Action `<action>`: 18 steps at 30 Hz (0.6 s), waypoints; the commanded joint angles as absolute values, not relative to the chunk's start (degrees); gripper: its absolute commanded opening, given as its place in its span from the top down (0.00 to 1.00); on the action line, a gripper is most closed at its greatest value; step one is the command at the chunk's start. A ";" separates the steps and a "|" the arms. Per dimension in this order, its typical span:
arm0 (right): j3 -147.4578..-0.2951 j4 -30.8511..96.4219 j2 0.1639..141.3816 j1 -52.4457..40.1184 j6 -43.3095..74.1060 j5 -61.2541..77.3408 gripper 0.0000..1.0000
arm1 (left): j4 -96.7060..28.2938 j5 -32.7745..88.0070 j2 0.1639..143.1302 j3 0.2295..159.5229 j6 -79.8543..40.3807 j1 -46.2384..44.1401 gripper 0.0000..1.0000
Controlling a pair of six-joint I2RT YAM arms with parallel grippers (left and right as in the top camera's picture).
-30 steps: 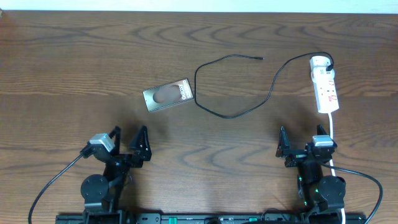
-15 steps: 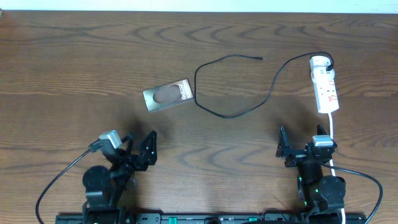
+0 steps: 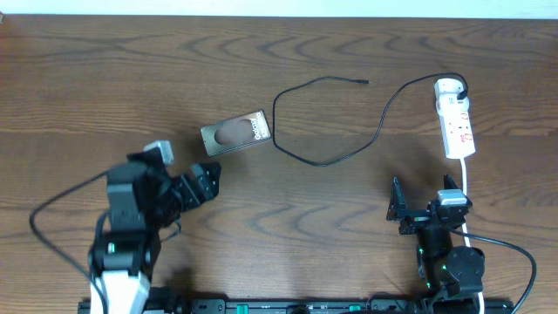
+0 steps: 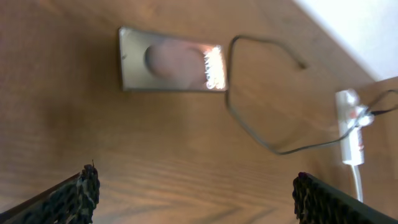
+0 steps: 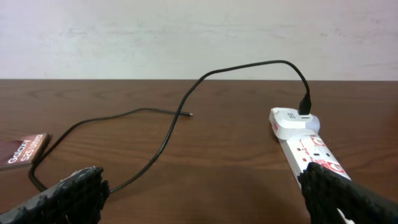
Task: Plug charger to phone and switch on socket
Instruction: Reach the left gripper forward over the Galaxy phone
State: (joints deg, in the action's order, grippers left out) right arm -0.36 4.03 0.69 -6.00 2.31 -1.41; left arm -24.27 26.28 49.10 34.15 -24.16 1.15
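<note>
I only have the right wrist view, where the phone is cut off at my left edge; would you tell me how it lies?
Observer: The phone lies flat and slightly askew, its lettered end toward the charger.
Operator: Thank you. Where is the left hand?
Observer: The left hand hovers open just short of the phone's near edge, holding nothing.
Operator: And which way does the socket's cord go?
Observer: From the near end of the socket, the white cord runs straight back toward the right arm's base.
</note>
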 commanded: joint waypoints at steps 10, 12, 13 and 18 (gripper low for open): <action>-0.32 4.27 0.38 -5.67 1.61 -1.10 0.01 | -37.36 1.30 72.16 55.35 -29.74 -15.03 0.02; -0.32 4.27 0.38 -5.67 1.61 -1.10 0.01 | -38.00 1.45 74.70 57.43 -31.90 -15.99 0.02; -0.32 4.27 0.38 -5.67 1.61 -1.10 0.01 | -37.47 2.09 75.50 57.84 -32.03 -16.25 0.02; -0.32 4.27 0.38 -5.67 1.61 -1.10 0.01 | -32.64 6.46 77.49 57.89 -32.03 -16.47 0.02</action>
